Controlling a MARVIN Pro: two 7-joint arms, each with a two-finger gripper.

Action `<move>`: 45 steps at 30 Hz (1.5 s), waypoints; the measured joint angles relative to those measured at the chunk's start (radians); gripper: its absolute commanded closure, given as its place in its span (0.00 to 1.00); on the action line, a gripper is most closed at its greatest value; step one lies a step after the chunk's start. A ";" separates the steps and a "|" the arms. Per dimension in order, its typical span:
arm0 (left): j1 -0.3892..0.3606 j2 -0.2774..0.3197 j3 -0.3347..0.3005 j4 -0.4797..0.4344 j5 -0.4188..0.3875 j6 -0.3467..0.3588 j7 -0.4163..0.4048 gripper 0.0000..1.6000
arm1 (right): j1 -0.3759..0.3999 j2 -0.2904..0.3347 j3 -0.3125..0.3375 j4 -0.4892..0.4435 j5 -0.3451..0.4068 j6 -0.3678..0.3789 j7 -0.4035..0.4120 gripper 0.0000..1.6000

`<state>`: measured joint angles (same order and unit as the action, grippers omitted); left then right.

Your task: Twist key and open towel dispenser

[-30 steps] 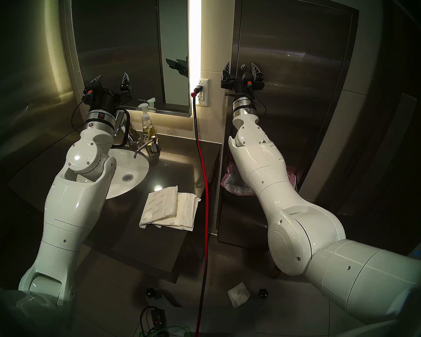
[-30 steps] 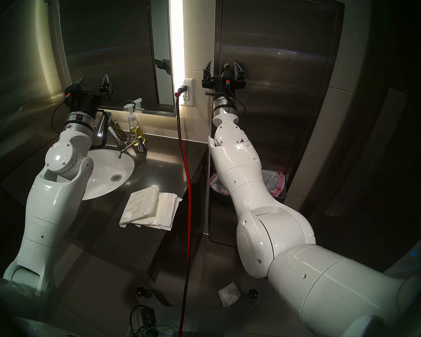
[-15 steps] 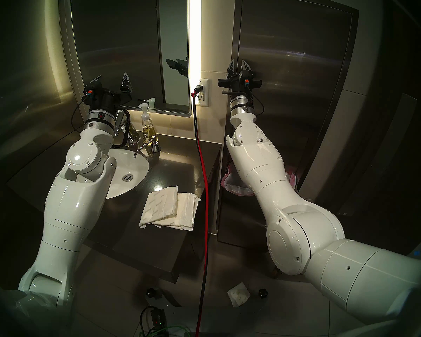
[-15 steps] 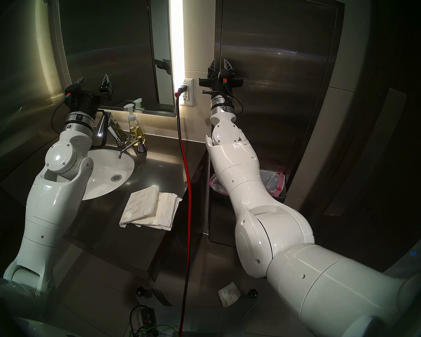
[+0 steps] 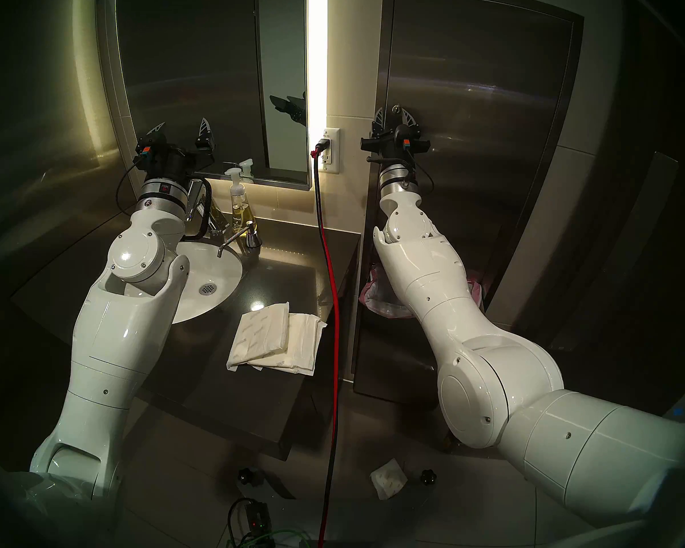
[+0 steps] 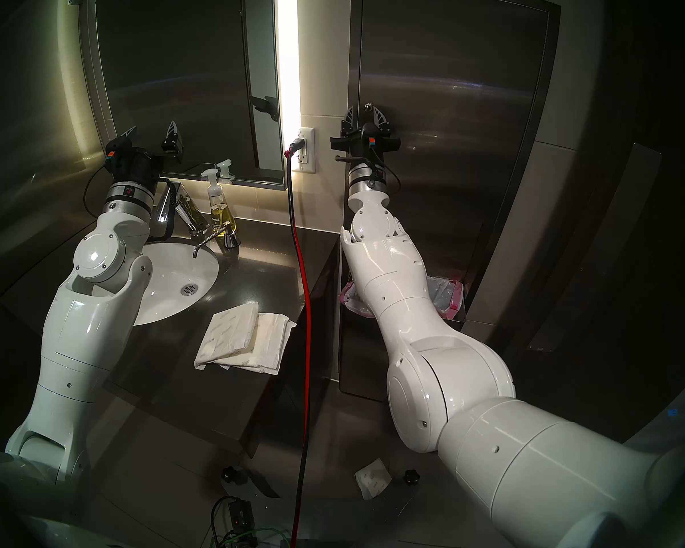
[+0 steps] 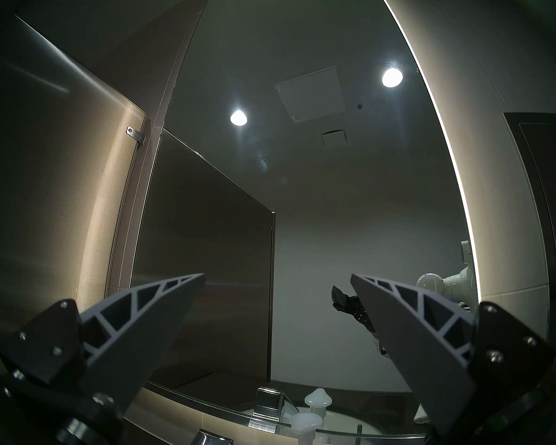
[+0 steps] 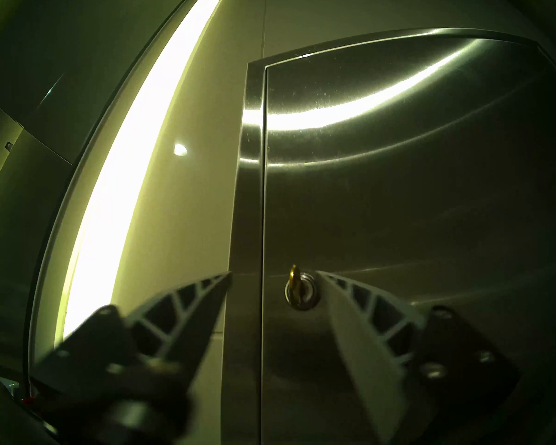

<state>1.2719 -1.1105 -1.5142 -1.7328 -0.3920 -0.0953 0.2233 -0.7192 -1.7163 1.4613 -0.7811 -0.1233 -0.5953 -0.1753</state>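
Note:
The towel dispenser (image 5: 471,120) is a tall brushed-steel wall cabinet, and its door (image 8: 398,210) sits flush in the frame. A small brass key (image 8: 294,275) stands upright in the round lock (image 8: 300,293) near the door's left edge. It also shows in the head views as the key (image 5: 396,109) (image 6: 368,106). My right gripper (image 8: 273,274) (image 5: 394,116) is open at the lock. The key sits between its fingertips, closer to the right-hand one, and neither visibly touches it. My left gripper (image 5: 182,123) (image 7: 277,275) is open and empty, facing the mirror above the sink.
A mirror (image 5: 198,80) hangs above the white sink (image 5: 210,286). A soap bottle (image 5: 238,207) and folded paper towels (image 5: 273,341) are on the dark counter. A red-and-black cable (image 5: 331,298) hangs from the outlet. A pink-lined bin (image 6: 451,298) sits below my right forearm.
My right gripper narrowed and pushed up over the key, hiding it. It has since dropped back and partly reopened, so the key shows again. The left arm has not moved.

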 measured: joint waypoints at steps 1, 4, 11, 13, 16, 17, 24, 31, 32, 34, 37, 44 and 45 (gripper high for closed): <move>0.000 0.000 0.000 0.000 0.000 0.000 0.000 0.00 | 0.001 0.000 0.001 0.005 0.001 -0.001 0.000 0.53; 0.000 0.000 0.000 0.000 0.000 0.000 0.000 0.00 | 0.006 0.000 0.005 0.024 0.004 -0.008 0.000 0.53; 0.000 0.000 0.000 0.000 0.000 0.000 0.000 0.00 | 0.022 -0.001 0.010 0.054 0.009 -0.026 0.000 0.46; 0.000 0.000 0.000 0.000 0.000 0.000 0.000 0.00 | 0.030 -0.002 0.010 0.064 0.010 -0.033 0.000 0.48; 0.000 0.000 0.000 0.000 0.000 0.000 0.000 0.00 | 0.038 -0.004 0.011 0.072 0.011 -0.040 0.000 0.50; 0.000 0.000 0.000 0.000 0.000 0.000 0.000 0.00 | 0.041 -0.004 0.011 0.075 0.011 -0.044 0.000 0.51; 0.000 0.000 0.000 0.000 0.000 0.000 0.000 0.00 | 0.055 -0.006 0.012 0.085 0.016 -0.067 0.006 0.57; 0.000 0.000 0.000 0.000 0.000 0.000 0.000 0.00 | 0.062 -0.006 0.012 0.083 0.018 -0.080 0.011 1.00; 0.000 0.000 0.000 0.000 0.000 0.000 0.000 0.00 | 0.062 -0.006 0.014 0.081 0.020 -0.082 0.011 1.00; 0.000 0.000 0.000 0.000 0.000 0.000 0.000 0.00 | 0.062 -0.005 0.016 0.076 0.022 -0.084 0.012 0.98; 0.000 0.000 0.000 0.000 0.000 0.000 0.000 0.00 | 0.060 -0.005 0.016 0.068 0.024 -0.084 0.017 0.60; 0.000 0.000 0.000 0.000 0.000 0.000 0.000 0.00 | 0.043 -0.004 0.016 0.037 0.031 -0.074 0.034 0.37; 0.000 0.001 0.000 0.000 0.000 0.000 0.000 0.00 | 0.040 -0.004 0.016 0.033 0.032 -0.071 0.037 0.39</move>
<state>1.2719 -1.1100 -1.5138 -1.7328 -0.3923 -0.0953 0.2238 -0.6795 -1.7199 1.4776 -0.7478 -0.0912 -0.6666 -0.1388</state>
